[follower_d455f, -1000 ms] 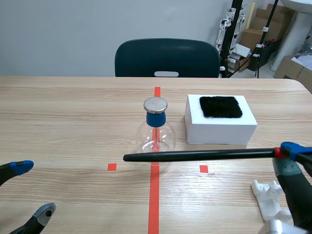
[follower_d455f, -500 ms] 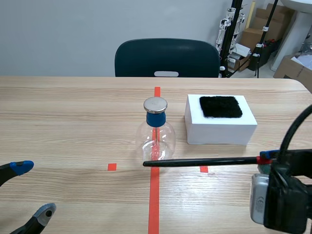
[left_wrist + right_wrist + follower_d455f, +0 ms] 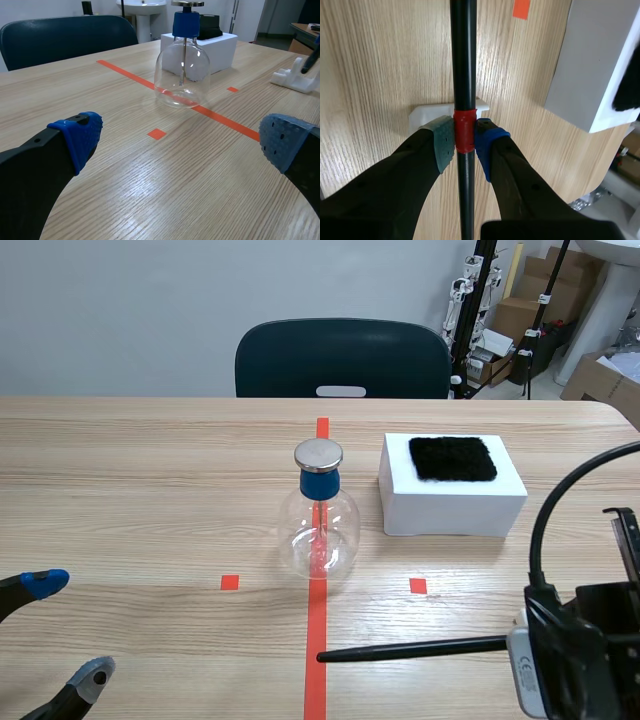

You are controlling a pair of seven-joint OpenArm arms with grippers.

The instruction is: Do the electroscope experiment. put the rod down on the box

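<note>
A long black rod (image 3: 415, 649) with a red band (image 3: 464, 131) hangs level over the table's near side, in front of the glass electroscope flask (image 3: 320, 528). My right gripper (image 3: 464, 139) is shut on the rod at that band, above a white rod stand (image 3: 436, 111). The white box (image 3: 453, 498) with a black cloth (image 3: 452, 458) on top stands right of the flask, and the rod is well clear of it. Low at the left, my left gripper (image 3: 180, 145) stands open and holds nothing; the flask (image 3: 183, 70) is ahead of it.
The right arm's wrist (image 3: 575, 660) fills the near right corner and hides its fingers in the scene view. A dark chair (image 3: 342, 358) stands behind the table's far edge. The white stand (image 3: 296, 80) lies on the table's right side.
The right arm has lowered the rod toward the table, and its wrist has turned. The left arm has not moved.
</note>
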